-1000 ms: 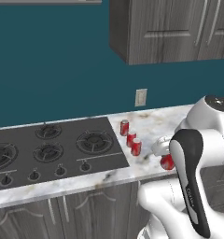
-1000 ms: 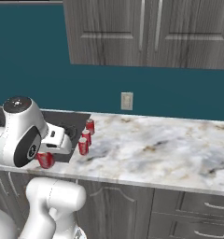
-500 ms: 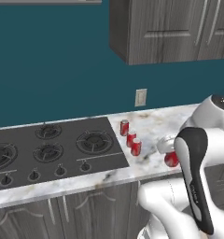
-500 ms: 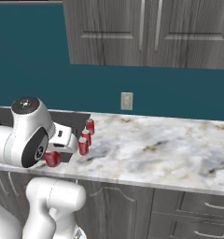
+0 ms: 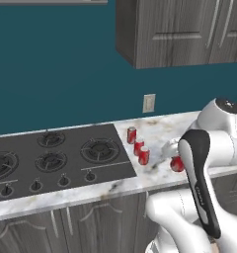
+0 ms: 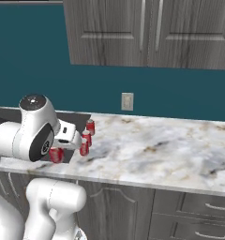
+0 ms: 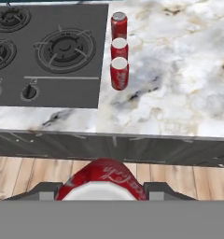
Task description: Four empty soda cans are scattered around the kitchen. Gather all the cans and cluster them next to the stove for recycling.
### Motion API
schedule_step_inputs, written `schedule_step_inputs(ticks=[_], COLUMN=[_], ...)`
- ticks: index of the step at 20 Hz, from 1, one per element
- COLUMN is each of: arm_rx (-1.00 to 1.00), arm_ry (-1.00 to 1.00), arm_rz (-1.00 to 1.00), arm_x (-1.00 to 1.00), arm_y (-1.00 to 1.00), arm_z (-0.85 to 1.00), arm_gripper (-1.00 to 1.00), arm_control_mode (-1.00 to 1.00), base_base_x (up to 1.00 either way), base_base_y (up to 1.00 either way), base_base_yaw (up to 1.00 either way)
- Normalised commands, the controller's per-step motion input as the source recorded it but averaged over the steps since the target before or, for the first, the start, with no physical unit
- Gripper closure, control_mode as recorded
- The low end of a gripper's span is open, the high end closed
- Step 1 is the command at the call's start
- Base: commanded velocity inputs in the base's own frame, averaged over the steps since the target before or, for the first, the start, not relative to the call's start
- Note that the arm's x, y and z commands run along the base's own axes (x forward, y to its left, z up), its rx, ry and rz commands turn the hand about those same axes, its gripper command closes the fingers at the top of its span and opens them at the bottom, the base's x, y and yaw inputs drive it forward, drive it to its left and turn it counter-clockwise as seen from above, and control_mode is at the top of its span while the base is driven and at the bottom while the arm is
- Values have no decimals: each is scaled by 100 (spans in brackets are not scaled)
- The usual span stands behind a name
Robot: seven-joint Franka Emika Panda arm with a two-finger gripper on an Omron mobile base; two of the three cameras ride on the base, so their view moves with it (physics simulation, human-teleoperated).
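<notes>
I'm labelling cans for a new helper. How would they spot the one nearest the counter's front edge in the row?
Find the stove; three soda cans line its right edge. The front can ends that row, level with the knobs.

- The held soda can (image 5: 177,163) in the gripper (image 5: 176,159) has drifted toward 12 o'clock in the left base view, without opening its gap from the three cans (image 5: 138,147) standing beside the stove (image 5: 56,158).
- In the right base view the same can (image 6: 56,154) has shifted toward 2 o'clock.
- The arm's shoulder and elbow have swung the same way.
</notes>
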Motion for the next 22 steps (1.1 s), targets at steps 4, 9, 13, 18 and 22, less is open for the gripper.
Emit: schedule_step_inputs(ticks=[4, 9, 13, 18, 22], arm_rx=[-1, -4, 0, 0, 0], arm_ry=[0, 0, 0, 0, 0], arm_rz=[0, -1, -2, -2, -4], arm_x=[28, 22, 30, 12, 0], arm_y=[0, 0, 1, 3, 10], arm_z=[-34, -32, -22, -5, -5], arm_gripper=[100, 100, 100, 100, 100], arm_control_mode=[-100, -100, -100, -100, -100], base_base_x=[0, 0, 0, 0, 0], base_base_y=[0, 0, 0, 0, 0], base_base_yaw=[0, 0, 0, 0, 0])
